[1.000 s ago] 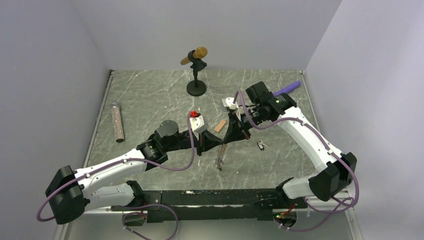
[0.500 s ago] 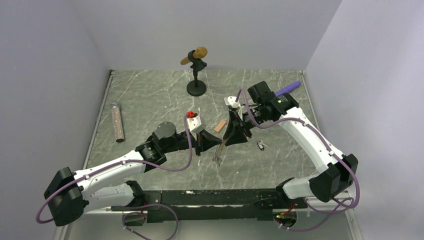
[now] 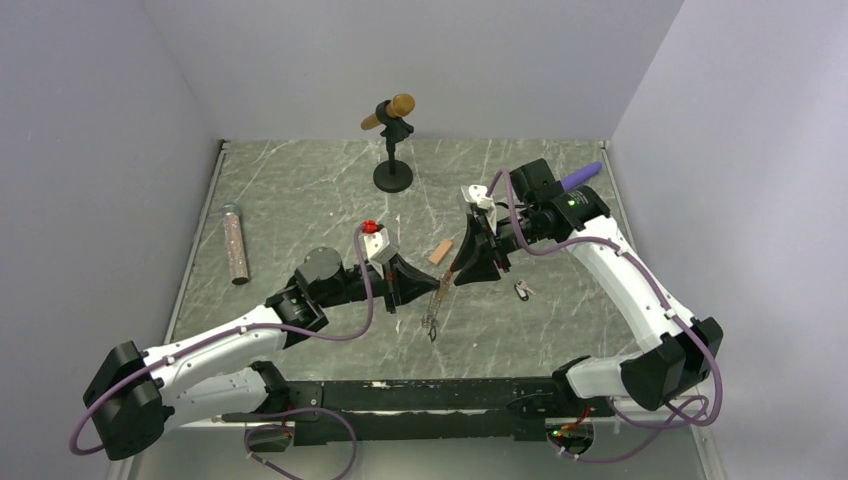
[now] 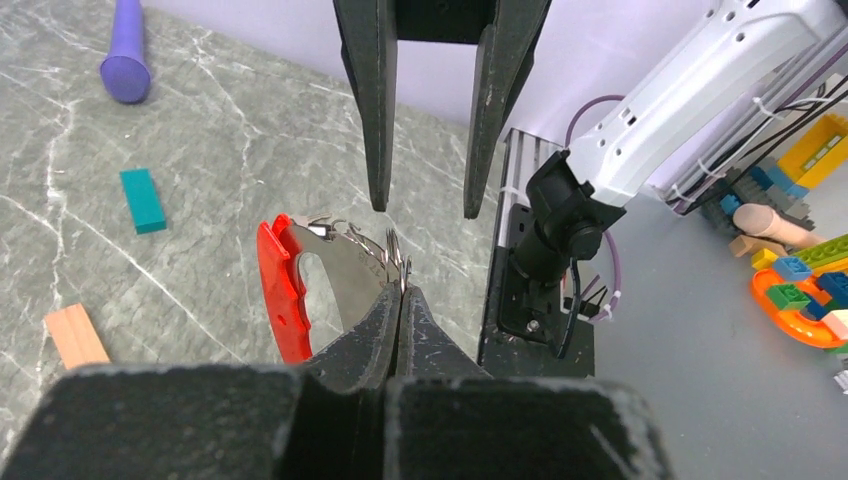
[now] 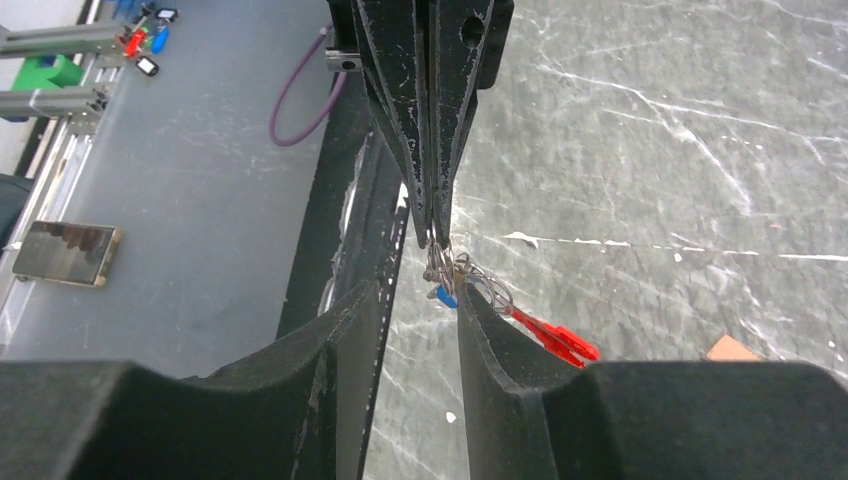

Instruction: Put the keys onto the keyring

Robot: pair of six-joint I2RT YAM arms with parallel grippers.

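The keyring [image 3: 437, 305] hangs above the table's middle: a red clip [image 4: 275, 290], silvery rings [image 5: 468, 276] and a blue tag [image 5: 446, 296]. My left gripper [image 3: 420, 283] is shut on one of the silvery rings [image 4: 398, 262], its tips [image 4: 403, 292] pressed together. My right gripper [image 3: 462, 272] faces it, open, with its fingers [image 5: 345, 350] on either side of the rings. One right finger [image 5: 490, 335] stands right beside them. A small key [image 3: 522, 291] with a black head lies on the table to the right of both grippers.
A tan block [image 3: 440, 251] lies just behind the grippers and a teal block [image 4: 143, 200] farther off. A microphone stand [image 3: 392, 140] is at the back, a purple object [image 3: 580, 176] at the back right, a tube [image 3: 235, 243] at the left.
My right gripper has opened, let go of the keyring and risen a little. My left gripper stays shut on the ring and has shifted slightly.
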